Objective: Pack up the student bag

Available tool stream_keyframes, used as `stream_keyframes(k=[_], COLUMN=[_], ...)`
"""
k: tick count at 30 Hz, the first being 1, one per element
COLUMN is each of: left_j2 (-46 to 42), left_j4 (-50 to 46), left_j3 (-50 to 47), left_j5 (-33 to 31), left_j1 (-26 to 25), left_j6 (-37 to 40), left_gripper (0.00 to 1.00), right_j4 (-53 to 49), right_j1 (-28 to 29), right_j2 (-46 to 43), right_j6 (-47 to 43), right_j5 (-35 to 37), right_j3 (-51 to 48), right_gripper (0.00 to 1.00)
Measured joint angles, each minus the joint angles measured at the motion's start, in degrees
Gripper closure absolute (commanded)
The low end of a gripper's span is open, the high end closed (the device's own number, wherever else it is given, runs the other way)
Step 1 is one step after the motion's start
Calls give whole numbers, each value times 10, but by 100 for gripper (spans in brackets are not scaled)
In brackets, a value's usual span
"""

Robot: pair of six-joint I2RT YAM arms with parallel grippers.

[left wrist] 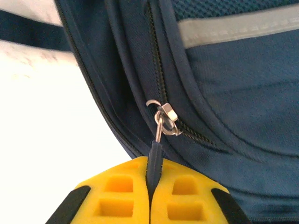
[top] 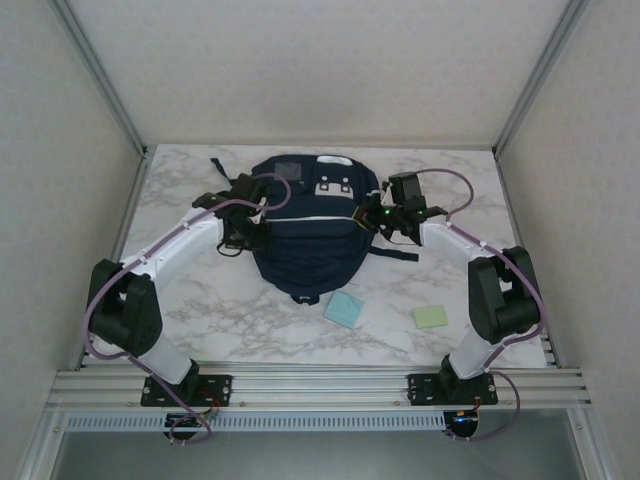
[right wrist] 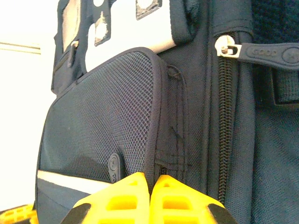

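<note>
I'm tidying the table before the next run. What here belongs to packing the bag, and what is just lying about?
In the job: student bag; its zipper pull, pinched by the left gripper; right gripper, shut on the bag's mesh pocket edge.
Lying about: blue pad and green pad, untouched on the marble table.

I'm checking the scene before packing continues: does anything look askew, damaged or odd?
Nothing stands out. The dark navy fabric backpack lies flat on the marble table; left fingers pinch its dark zipper pull, right fingers its mesh pocket's edge. A blue pad and a green pad lie flat nearby.
</note>
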Motion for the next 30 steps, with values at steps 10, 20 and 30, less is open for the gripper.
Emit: stream_keyframes(k=[10, 20, 30], left_j2=[79, 93, 187], left_j4=[-19, -29, -30], left_j3=[70, 89, 144], left_j5=[73, 197, 105], left_j1=[30, 13, 13], left_j6=[127, 174, 205], left_gripper=[100, 95, 86], right_j4=[-61, -143, -161], right_j1=[-17, -76, -87], right_j2=[34, 140, 178], right_j6=[-90, -224, -281], right_j5=[10, -12, -57], right_j3=[61, 209, 263], right_gripper=[100, 100, 100])
